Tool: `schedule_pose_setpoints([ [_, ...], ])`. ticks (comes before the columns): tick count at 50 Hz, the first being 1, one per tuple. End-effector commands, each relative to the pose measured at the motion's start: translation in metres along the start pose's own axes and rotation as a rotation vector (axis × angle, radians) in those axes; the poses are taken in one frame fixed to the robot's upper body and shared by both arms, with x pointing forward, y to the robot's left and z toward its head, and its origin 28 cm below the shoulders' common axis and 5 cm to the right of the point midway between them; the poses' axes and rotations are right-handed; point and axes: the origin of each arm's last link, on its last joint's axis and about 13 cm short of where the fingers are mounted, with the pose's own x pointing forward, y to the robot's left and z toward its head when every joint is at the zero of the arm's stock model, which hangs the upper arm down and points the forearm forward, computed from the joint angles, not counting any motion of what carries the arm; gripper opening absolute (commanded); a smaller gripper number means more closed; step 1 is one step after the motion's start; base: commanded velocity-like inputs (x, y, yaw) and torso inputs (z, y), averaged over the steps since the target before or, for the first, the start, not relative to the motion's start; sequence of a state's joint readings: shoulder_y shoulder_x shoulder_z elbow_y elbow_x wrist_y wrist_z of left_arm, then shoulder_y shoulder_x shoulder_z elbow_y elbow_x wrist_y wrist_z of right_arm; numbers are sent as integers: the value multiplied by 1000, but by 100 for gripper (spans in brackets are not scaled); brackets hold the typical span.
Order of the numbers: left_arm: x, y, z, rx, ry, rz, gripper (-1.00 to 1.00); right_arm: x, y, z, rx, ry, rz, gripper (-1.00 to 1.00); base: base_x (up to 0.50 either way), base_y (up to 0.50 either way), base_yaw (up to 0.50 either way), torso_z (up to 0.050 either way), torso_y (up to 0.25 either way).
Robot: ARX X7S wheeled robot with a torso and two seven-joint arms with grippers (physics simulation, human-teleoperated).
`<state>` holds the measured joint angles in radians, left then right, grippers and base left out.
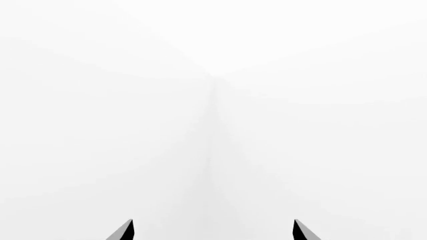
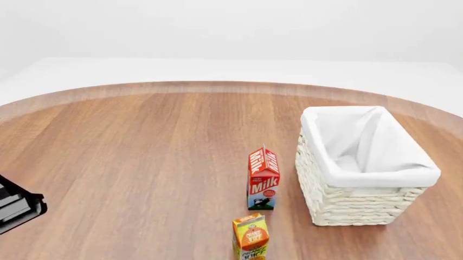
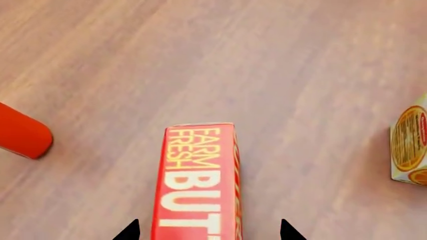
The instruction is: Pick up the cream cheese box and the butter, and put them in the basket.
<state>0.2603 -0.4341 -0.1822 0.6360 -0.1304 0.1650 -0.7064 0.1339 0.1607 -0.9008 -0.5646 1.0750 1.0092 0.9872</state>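
Note:
The butter, a red-orange box with yellow lettering, lies on the wooden table in the right wrist view. My right gripper is open and straddles it, with a gap between each fingertip and the box's sides. The white wicker basket with its cloth liner stands at the right of the head view, and nothing shows inside it. My left gripper is open and faces only blank white, with nothing between its fingers. A dark part of my left arm shows at the head view's left edge. The cream cheese box is out of view.
A red milk carton stands just left of the basket, with an orange juice carton in front of it. In the right wrist view, a red rounded object lies to one side of the butter and the juice carton to the other.

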Motion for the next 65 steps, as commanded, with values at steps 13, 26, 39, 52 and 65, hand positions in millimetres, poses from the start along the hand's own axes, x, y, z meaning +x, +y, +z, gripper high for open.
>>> schedule_pose_setpoints([
  [13,1,3,-2,14,-1,14,100,6,3,-3,-2,6,9,100,0,0,0,0,0],
  [26,1,4,-2,17,-1,17,100,7,5,-6,-16,13,27,100,0,0,0,0,0],
  [39,1,4,-3,16,2,18,100,14,1,-8,1,34,16,100,0,0,0,0,0],
  [52,1,5,-4,15,3,24,100,15,5,-10,-34,39,42,100,0,0,0,0,0],
  [65,1,8,-4,13,6,34,100,20,9,-16,-71,57,74,100,0,0,0,0,0],
])
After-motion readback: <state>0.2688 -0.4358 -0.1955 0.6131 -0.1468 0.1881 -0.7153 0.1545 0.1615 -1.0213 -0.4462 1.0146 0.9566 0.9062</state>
